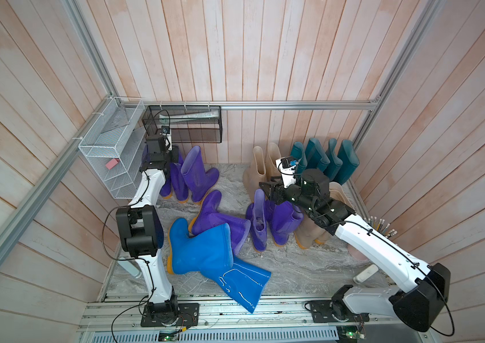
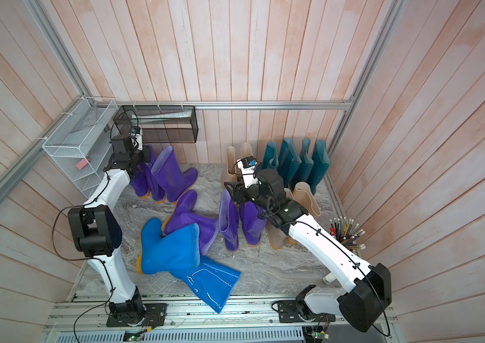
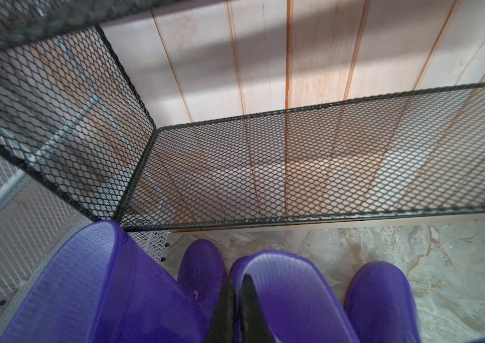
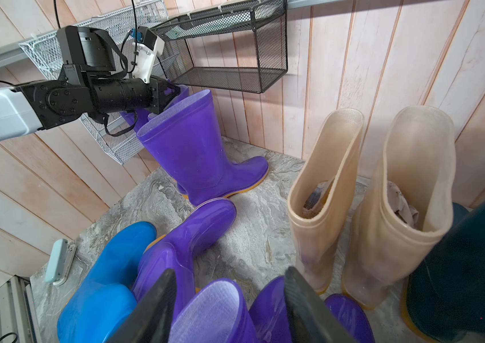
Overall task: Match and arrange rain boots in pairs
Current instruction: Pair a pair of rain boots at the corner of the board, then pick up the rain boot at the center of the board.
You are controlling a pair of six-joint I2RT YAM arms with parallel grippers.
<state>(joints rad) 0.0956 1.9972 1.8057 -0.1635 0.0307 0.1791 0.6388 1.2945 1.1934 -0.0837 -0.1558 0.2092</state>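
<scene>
Three purple rain boots (image 1: 196,175) stand at the back left. My left gripper (image 3: 237,282) is shut on the rim of one purple boot (image 3: 294,297), one finger inside the shaft and one outside; the right wrist view shows that left gripper (image 4: 176,89) too. My right gripper (image 1: 269,194) is open above two upright purple boots (image 1: 283,222) in the middle, with a shaft top (image 4: 211,308) between its fingers, untouched. One purple boot (image 1: 214,216) lies under two fallen blue boots (image 1: 199,252). Beige boots (image 1: 257,169) and several teal boots (image 1: 324,160) stand at the back right.
A black mesh basket (image 1: 188,124) hangs just above the left gripper, beside a white wire basket (image 1: 107,148) holding a pink block (image 1: 112,163). A pencil cup (image 1: 380,228) and a white object (image 1: 366,273) sit by the right wall. More beige boots (image 1: 309,234) stand under the right arm.
</scene>
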